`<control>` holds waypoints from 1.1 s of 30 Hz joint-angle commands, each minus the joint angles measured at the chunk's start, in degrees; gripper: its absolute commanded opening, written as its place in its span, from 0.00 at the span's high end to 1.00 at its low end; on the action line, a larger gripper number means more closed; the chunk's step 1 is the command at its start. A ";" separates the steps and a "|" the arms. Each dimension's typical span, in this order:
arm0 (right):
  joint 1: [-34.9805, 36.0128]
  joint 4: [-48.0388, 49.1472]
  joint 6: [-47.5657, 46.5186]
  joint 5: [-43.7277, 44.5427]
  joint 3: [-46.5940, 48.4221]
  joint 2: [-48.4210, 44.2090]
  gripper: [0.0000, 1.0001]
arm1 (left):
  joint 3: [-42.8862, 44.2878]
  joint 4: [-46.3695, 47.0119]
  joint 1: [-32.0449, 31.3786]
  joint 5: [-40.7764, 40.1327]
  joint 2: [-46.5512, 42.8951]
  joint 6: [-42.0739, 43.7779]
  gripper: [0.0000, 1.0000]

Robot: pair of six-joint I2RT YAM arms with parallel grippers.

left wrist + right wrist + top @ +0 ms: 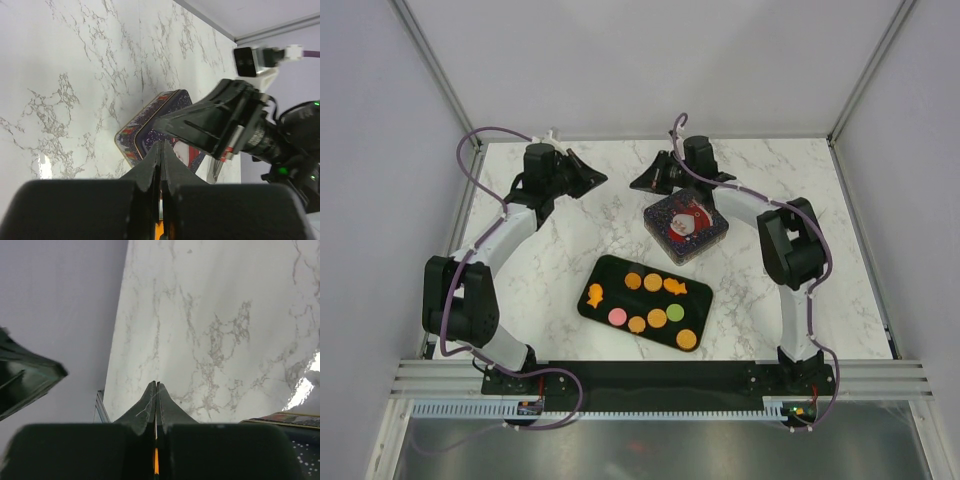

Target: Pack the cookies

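Observation:
The cookies (653,283) lie on a black tray (603,270) at the table's middle: several round orange ones, a pink one (617,317), a green one (675,312) and two orange fish-shaped ones (594,295). A tin with a Santa picture (685,225) sits behind the tray, its lid on. It also shows in the left wrist view (137,132). My left gripper (595,178) (161,145) is shut and empty, raised at the far left of the tin. My right gripper (638,183) (156,385) is shut and empty, just behind the tin, tip facing the left one.
White marble table (570,250) with grey walls on three sides. The right arm's elbow (790,245) stands to the right of the tin. The right arm's gripper fills the right of the left wrist view (215,120). The tin's corner shows in the right wrist view (285,420).

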 commanded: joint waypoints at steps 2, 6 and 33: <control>-0.38 4.98 0.90 -0.26 -1.67 -6.15 1.00 | 1.28 0.30 0.58 1.60 -2.04 2.24 0.98; 0.32 4.01 0.73 0.27 -3.51 -3.96 1.00 | 1.46 0.30 0.58 1.95 -1.60 2.15 0.98; 1.38 -5.39 -5.33 4.84 4.19 1.94 0.97 | -0.74 1.44 0.49 3.71 0.42 1.62 0.85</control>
